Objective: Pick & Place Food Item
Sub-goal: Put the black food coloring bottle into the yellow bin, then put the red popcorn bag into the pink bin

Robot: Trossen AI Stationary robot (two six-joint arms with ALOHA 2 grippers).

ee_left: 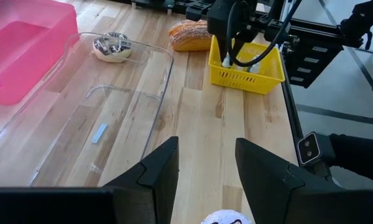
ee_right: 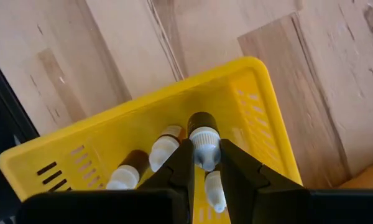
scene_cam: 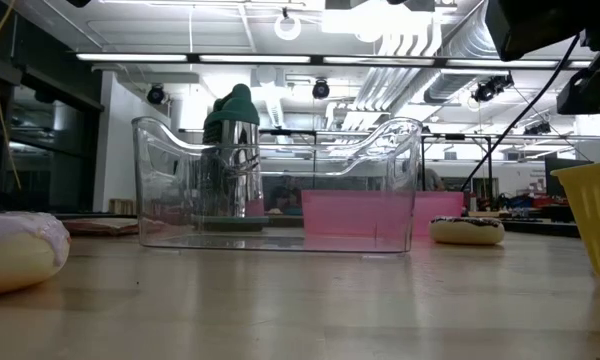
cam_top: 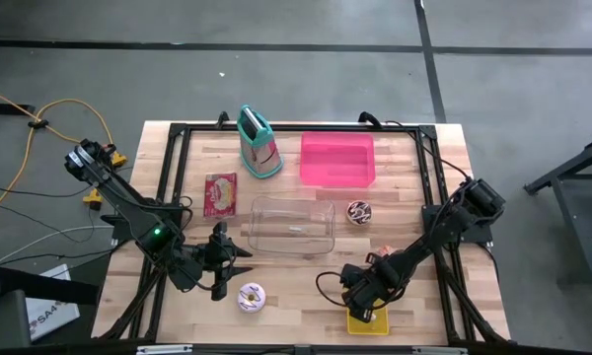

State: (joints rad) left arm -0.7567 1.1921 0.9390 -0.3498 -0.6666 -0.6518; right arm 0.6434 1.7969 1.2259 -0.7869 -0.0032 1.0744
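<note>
**Inspector:** Several small bottles (ee_right: 202, 146) stand in the yellow basket (cam_top: 367, 320) at the surface's near edge. The right gripper (ee_right: 205, 163) is clamped on one white cap.

**Assistant:** Handling?

**Inspector:** Light and rigid, I judge; the ribbed cap could slip, so the neck is the better hold. The left gripper (ee_left: 206, 163) hangs with fingers apart above the white-iced donut (cam_top: 251, 297), beside the clear tub (cam_top: 292, 223).
</note>
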